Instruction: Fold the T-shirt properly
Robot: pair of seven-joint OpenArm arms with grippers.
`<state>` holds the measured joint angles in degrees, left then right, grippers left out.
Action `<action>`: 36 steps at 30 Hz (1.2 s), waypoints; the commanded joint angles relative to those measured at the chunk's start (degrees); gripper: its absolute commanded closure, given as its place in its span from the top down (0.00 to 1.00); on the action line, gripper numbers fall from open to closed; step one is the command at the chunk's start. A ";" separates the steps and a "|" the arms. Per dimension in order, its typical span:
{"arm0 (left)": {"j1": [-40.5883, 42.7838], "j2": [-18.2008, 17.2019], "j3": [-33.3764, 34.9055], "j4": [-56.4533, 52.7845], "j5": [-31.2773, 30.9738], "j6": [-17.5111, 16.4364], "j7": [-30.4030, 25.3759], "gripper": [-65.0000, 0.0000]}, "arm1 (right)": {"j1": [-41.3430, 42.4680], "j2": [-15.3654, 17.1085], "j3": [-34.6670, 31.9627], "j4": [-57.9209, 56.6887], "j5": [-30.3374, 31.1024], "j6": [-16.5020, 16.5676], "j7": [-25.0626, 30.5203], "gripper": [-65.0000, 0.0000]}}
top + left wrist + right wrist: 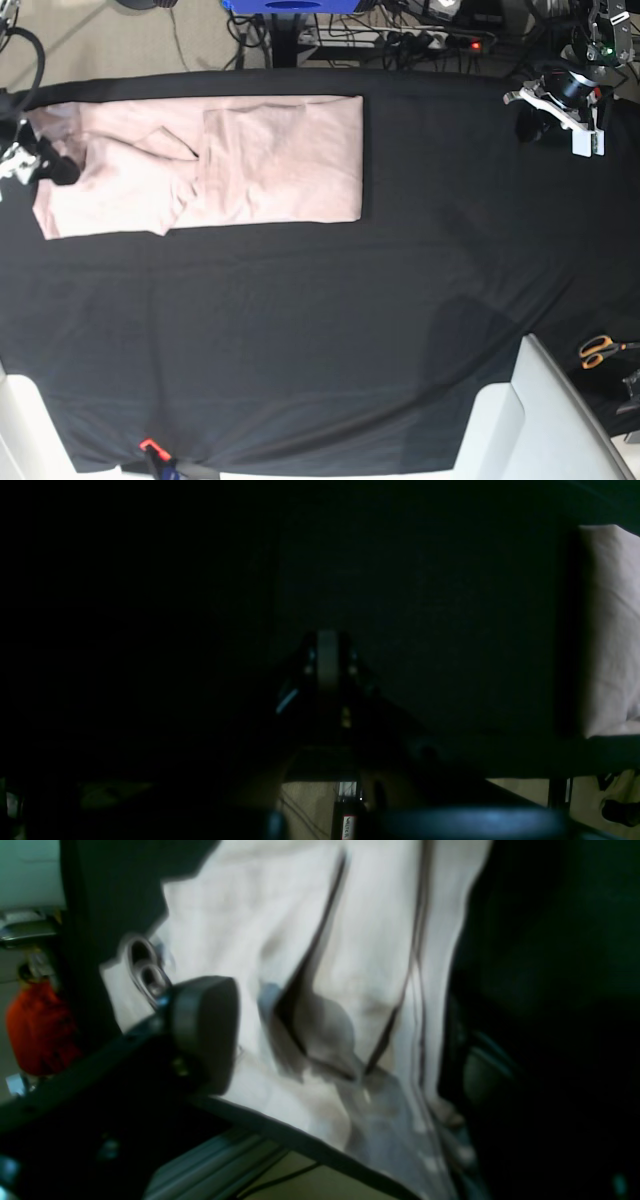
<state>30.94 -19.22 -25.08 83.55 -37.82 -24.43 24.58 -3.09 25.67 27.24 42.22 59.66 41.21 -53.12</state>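
Note:
The pale pink T-shirt (250, 160) lies flat as a long folded strip at the far left of the black table cloth (320, 320). My right gripper (48, 166) sits over the strip's left end. In the right wrist view its jaws stand wide apart, open, with wrinkled shirt fabric (350, 965) between one grey finger pad (205, 1030) and the dark finger on the right. My left gripper (535, 115) hovers at the far right corner, well away from the shirt. In the dim left wrist view the left gripper (327, 647) is shut and empty, with a shirt edge (610, 630) at the right.
Orange-handled scissors (600, 350) lie at the right edge. A white panel (520, 420) overlaps the cloth's near right corner. A small orange clip (150, 446) sits at the near edge. Cables and a power strip (430, 40) run behind the table.

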 commanded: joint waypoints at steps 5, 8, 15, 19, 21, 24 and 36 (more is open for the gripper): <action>0.14 -0.78 -0.37 0.72 -0.81 -0.50 -1.24 0.00 | -0.82 0.22 -0.39 -0.06 -3.35 -1.21 -2.48 0.62; 0.14 -0.78 -0.37 0.63 -0.81 -0.50 -1.24 0.00 | -0.29 0.22 -0.56 -0.06 -3.35 -1.21 -1.07 0.55; 0.31 -0.69 -0.37 0.63 -0.81 -0.50 -1.24 0.00 | 0.85 0.22 -0.56 -0.41 -3.53 -1.21 0.51 0.18; 0.31 -0.69 -0.37 0.63 -0.81 -0.50 -1.24 0.00 | 1.11 0.22 -0.65 -0.41 -3.53 -1.21 0.51 0.00; 0.40 -0.69 -0.37 0.63 -0.81 -0.50 -1.24 0.00 | 1.11 0.22 -0.65 -0.41 -3.53 -1.21 0.42 0.00; 0.49 -0.69 -0.37 0.63 -0.81 -0.50 -1.24 0.00 | 1.11 0.31 -0.65 -0.06 -3.61 -1.21 0.42 0.00; 0.58 0.54 -0.55 0.63 -0.81 -0.50 -1.24 0.00 | -6.45 -1.80 -0.30 26.22 -3.61 -1.21 0.60 0.00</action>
<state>31.33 -17.65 -25.26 83.50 -37.85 -24.47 24.62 -10.04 22.59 26.61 67.90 54.83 39.42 -53.30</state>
